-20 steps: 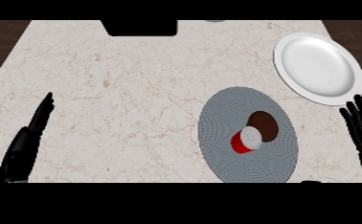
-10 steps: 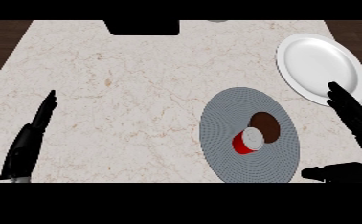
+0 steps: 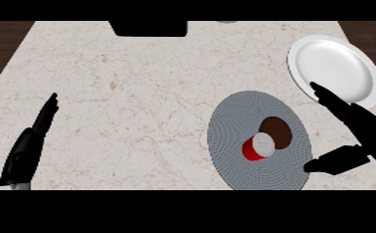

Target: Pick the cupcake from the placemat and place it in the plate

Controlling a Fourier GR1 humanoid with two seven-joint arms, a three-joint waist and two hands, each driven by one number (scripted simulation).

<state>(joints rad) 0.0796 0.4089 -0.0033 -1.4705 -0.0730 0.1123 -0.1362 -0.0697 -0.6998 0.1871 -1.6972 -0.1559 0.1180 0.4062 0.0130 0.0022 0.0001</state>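
The cupcake (image 3: 266, 138) is on the round grey placemat (image 3: 235, 127), where a small red thing with a whitish top stands at the front left of a dark brown one. The white plate (image 3: 330, 67) sits at the counter's far right, beyond the placemat. My right hand (image 3: 351, 120) is open just right of the placemat, fingers stretched toward the plate's near rim and thumb spread out by the mat's front right edge; it does not touch the cupcake. My left hand (image 3: 29, 145) rests open at the left edge, fingers up.
A dark rectangular block (image 3: 148, 28) stands at the counter's back edge, left of centre. A small grey object (image 3: 228, 22) peeks in at the back edge. Bare marble counter (image 3: 125, 97) spans between the left hand and the placemat.
My right hand has come in from the right edge toward the placemat and spread its thumb near the mat's front right. The cupcake, plate and left hand have stayed put.
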